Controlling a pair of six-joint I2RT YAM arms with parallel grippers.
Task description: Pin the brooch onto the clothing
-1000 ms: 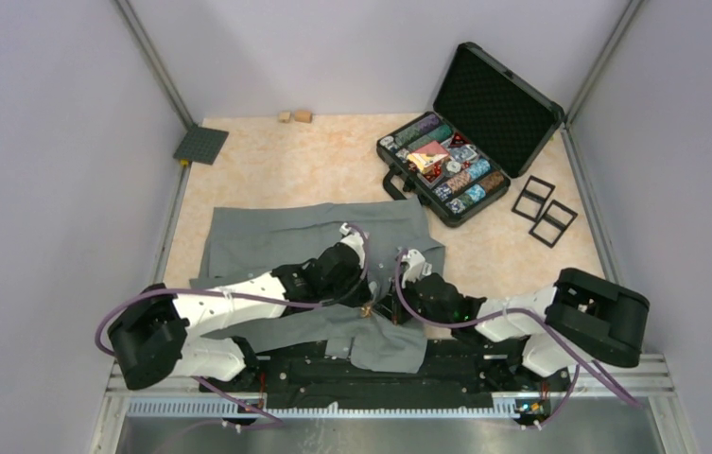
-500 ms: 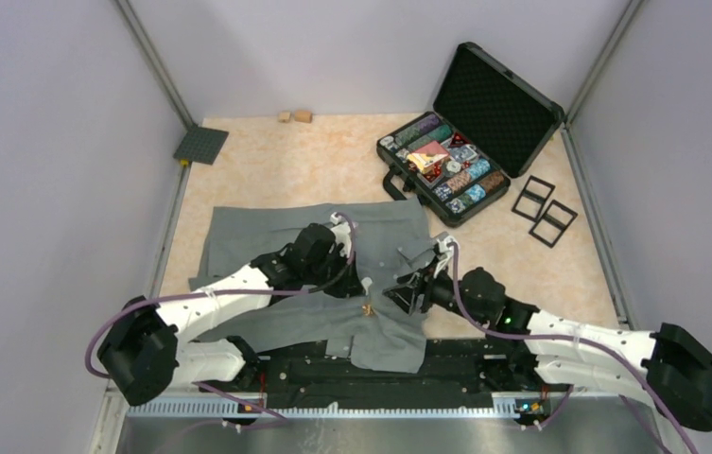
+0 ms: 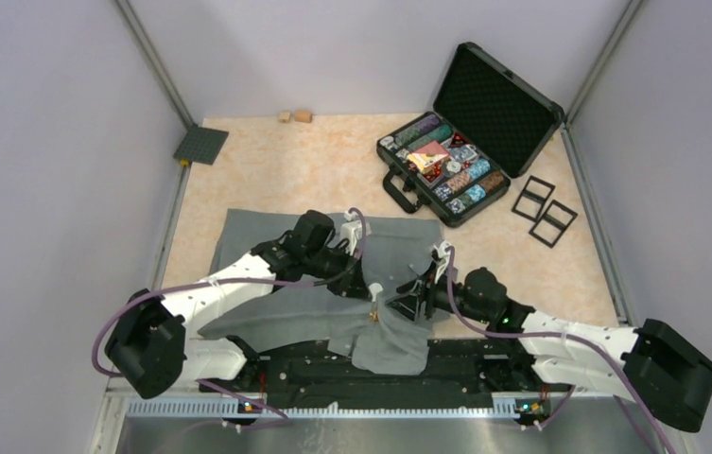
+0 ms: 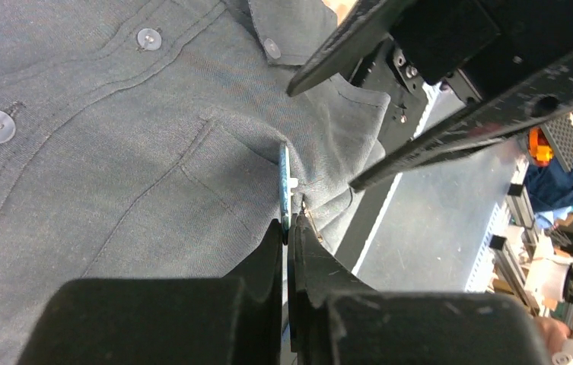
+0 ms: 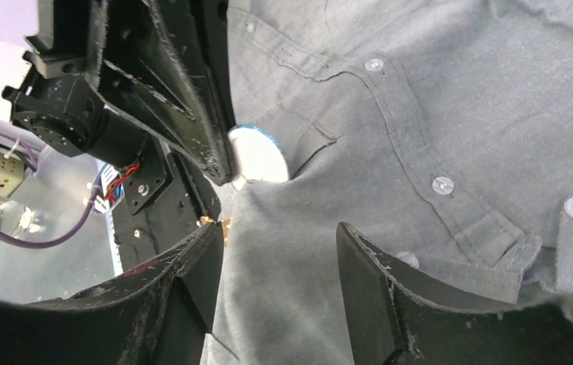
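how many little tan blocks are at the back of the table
2. Both sit side by side at the far edge of the table, near the back wall: the left block and the right block. Others could be hidden under the shirt.

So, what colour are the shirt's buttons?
Pale, almost clear white buttons on the grey shirt; the right wrist view shows them best.

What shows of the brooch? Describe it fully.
The brooch is a small, thin round disc, white on its visible face with a teal rim. It stands on edge against the grey shirt by the pocket seam, pinched between the shut fingers of the left gripper. A thin metal pin shows beside it. The open right gripper is clear of it.
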